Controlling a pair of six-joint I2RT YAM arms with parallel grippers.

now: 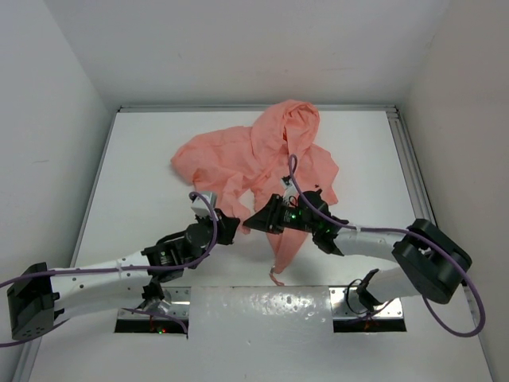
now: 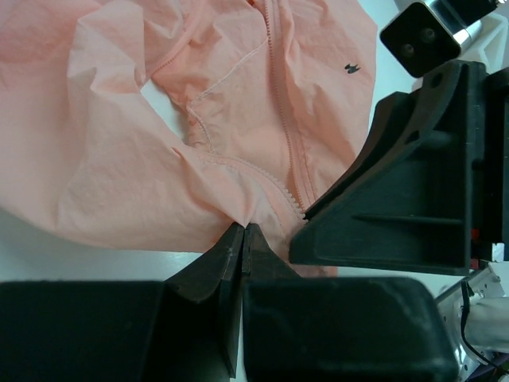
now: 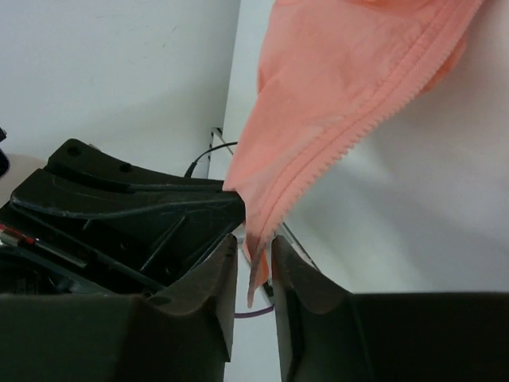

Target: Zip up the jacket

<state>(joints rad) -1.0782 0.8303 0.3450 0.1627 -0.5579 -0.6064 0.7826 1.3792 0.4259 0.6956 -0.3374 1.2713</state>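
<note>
The salmon-pink jacket (image 1: 262,155) lies crumpled at the middle back of the table, hood at the far end, with one front strip trailing toward the near edge. In the left wrist view the jacket (image 2: 159,119) shows its zipper line (image 2: 280,111) and a small dark spot (image 2: 351,68). My left gripper (image 2: 243,232) is shut on a pinch of the jacket's hem beside the zipper; it also shows in the top view (image 1: 233,228). My right gripper (image 3: 254,259) stands just beside it (image 1: 256,220), jaws a narrow gap apart around the toothed zipper edge (image 3: 350,135), which hangs between them.
White walls close the table on three sides. A metal rail (image 1: 404,159) runs along the right edge. The arms' base plates (image 1: 151,318) sit at the near edge with purple cables (image 1: 469,318) looping off the arms. The two grippers are nearly touching each other.
</note>
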